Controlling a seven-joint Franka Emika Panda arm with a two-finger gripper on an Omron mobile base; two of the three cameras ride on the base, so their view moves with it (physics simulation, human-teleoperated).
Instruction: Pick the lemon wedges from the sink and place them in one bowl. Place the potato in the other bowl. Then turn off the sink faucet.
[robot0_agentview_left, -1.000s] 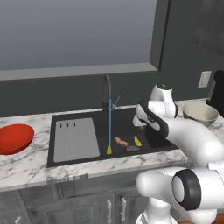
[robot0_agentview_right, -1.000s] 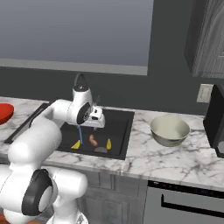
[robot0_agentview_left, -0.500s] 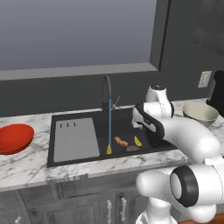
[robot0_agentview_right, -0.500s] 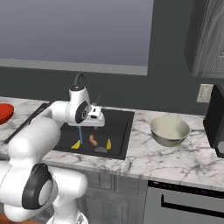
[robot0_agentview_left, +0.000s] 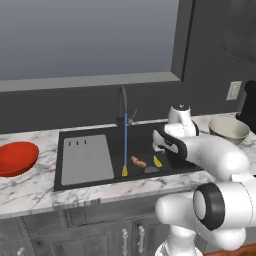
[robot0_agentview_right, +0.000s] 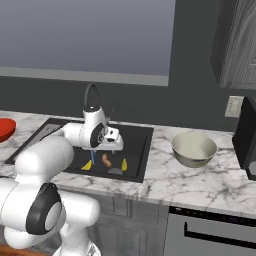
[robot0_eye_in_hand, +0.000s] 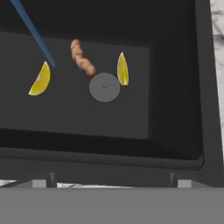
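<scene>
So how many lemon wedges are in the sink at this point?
2. One lemon wedge lies by the water stream; the other lemon wedge lies beside the drain, across from the potato.

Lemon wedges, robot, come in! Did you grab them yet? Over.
Jaws open, empty, above the sink. Both lemon wedges and potato on sink floor, beside drain. Water stream running. Nothing blocking.
</scene>
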